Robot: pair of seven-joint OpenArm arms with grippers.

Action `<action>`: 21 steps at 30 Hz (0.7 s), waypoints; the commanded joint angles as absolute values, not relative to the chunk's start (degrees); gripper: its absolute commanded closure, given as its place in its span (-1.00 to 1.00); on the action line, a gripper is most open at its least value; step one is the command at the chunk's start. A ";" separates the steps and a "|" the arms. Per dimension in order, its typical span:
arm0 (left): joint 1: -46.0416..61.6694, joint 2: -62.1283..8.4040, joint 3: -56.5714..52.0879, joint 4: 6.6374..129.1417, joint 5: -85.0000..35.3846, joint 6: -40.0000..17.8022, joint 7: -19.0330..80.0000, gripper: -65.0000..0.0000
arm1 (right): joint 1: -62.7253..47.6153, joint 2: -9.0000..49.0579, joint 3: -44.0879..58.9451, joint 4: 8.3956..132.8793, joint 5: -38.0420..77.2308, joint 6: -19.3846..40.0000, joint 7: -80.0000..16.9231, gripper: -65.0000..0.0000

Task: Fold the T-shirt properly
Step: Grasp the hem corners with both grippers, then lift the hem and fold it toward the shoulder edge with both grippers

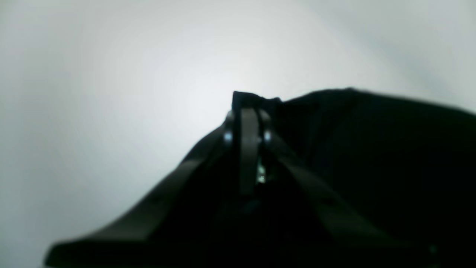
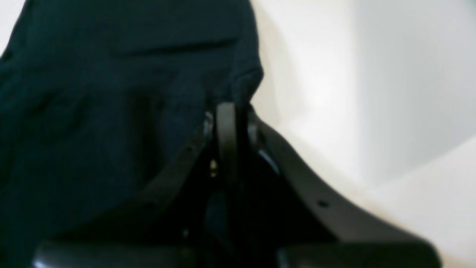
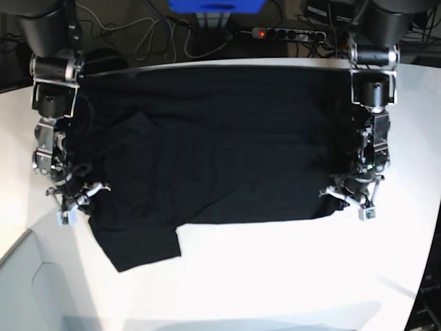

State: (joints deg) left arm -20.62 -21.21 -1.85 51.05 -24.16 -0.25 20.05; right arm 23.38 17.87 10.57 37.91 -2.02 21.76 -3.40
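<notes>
The black T-shirt (image 3: 220, 138) lies spread plain side up across the white table (image 3: 275, 276), with one sleeve sticking out toward the front left (image 3: 138, 248). At the shirt's right edge in the base view, my left gripper (image 3: 348, 201) is shut on the cloth. The left wrist view shows its fingertips (image 1: 248, 108) pinching a small peak of the T-shirt (image 1: 372, 149). My right gripper (image 3: 79, 200) is at the shirt's left edge. In the right wrist view it (image 2: 227, 108) is shut on a fold of the T-shirt (image 2: 93, 93).
A power strip (image 3: 286, 32), cables and a blue object (image 3: 215, 5) sit behind the table's far edge. Bare white tabletop lies in front of the shirt. The table's front left corner drops off at an angled edge (image 3: 21, 248).
</notes>
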 commanded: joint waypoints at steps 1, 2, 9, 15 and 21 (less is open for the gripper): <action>-21.05 -22.20 -3.82 53.23 -23.52 0.22 22.20 1.00 | 22.46 18.51 10.59 40.57 -2.86 21.67 -5.32 1.00; -20.53 -22.20 -5.14 54.81 -23.43 0.22 23.43 1.00 | 21.41 18.51 10.59 43.03 -2.86 21.67 -5.58 1.00; -16.31 -22.11 -7.69 64.22 -23.60 0.13 27.12 1.00 | 16.66 18.07 15.25 56.48 -2.86 21.85 -10.33 1.00; -11.47 -22.20 -7.78 72.75 -23.60 0.31 27.12 1.00 | 14.29 18.42 16.13 62.20 -2.77 21.93 -11.21 1.00; -7.78 -22.11 -12.97 78.73 -23.60 0.04 27.21 1.00 | 10.07 18.51 16.13 69.93 -2.77 22.02 -11.21 1.00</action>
